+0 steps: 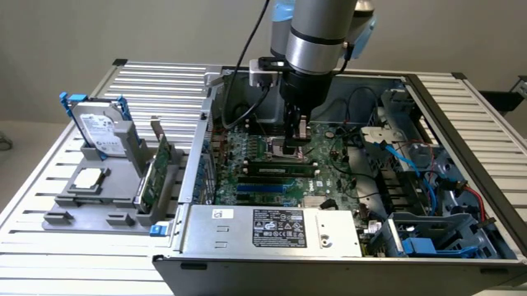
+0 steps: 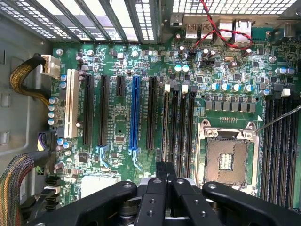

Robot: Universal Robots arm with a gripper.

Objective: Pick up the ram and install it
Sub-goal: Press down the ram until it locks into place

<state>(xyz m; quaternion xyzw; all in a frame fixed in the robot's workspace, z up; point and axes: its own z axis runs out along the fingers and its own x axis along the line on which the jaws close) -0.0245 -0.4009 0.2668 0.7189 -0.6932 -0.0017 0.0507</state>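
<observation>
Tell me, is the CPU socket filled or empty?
Empty: the socket shows bare gold contacts inside its metal frame, no chip.

There is 1 gripper [image 2: 164, 165] and 1 open computer case [image 1: 329, 271]. Its motherboard [image 2: 117, 120] carries 1 blue slot [image 2: 135, 113], 1 white slot [image 2: 71, 110] and 1 CPU socket [image 2: 228, 160]. Outside stand 1 hard drive [image 1: 103, 129] and 1 green expansion card [image 1: 157, 176].

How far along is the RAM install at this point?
Looks done: the ram stands among the black memory slots beside the CPU socket, apart from the gripper. In hand: nothing; the gripper is shut and empty above those slots. Left: whether the ram is fully seated cannot be told.
</observation>
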